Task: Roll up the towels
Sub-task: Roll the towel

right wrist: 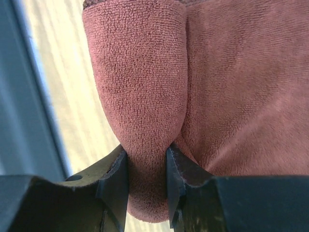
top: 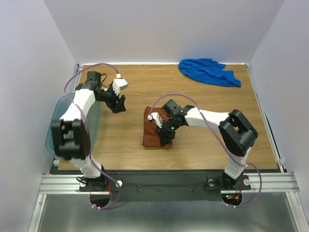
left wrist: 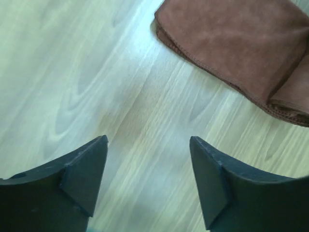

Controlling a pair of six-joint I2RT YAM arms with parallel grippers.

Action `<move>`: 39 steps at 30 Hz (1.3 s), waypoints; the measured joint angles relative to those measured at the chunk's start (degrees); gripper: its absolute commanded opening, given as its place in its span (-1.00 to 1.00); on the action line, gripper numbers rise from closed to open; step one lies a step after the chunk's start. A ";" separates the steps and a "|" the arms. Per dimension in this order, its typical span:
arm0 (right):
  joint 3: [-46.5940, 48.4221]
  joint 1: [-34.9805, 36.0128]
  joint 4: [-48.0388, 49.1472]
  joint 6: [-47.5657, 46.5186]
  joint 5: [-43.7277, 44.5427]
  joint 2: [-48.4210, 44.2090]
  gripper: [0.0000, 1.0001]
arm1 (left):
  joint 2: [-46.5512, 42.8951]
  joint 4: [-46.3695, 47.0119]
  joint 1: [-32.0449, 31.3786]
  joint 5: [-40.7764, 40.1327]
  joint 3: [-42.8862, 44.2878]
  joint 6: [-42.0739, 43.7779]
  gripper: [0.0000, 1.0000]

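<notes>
Right fingers [right wrist: 113, 188] clamp a plush rounded fold of your rust-brown towel [right wrist: 140, 96] | left fingers [left wrist: 82, 179] wide apart over woodgrain table [left wrist: 72, 72]

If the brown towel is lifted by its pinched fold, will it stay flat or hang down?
Probably it hangs limp: the rust-brown towel bulges softly inside the right claw. Its fuzzy pile likely resists slipping. Folded layers may fall open.

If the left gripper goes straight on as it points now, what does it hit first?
Likely the bare table: the left gripper aims at wood, the brown towel lying off to the side. Depth unclear.
</notes>
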 measured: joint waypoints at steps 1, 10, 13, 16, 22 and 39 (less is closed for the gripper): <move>1.53 -0.92 -1.31 0.68 -2.54 1.92 -0.80 | -5.31 2.45 0.00 -0.44 -3.48 -0.31 0.73; 12.24 -5.64 -11.17 4.39 -19.87 14.91 -0.72 | -38.69 12.90 -16.22 -7.58 -32.50 7.34 0.86; 14.82 -6.84 -13.97 4.83 -23.98 18.45 -0.70 | -47.80 14.27 -26.03 -11.87 -41.22 8.63 0.93; 17.70 -7.63 -17.00 5.44 -27.12 21.88 -0.67 | -53.62 17.49 -36.54 -17.11 -47.39 8.41 0.95; 22.14 -8.94 -22.53 5.68 -32.15 28.68 -0.64 | -52.81 28.17 -57.72 -32.61 -54.99 7.02 0.96; 26.69 -10.49 -31.50 3.85 -37.44 35.08 -0.60 | -30.91 54.07 -66.64 -55.78 -57.24 7.30 0.59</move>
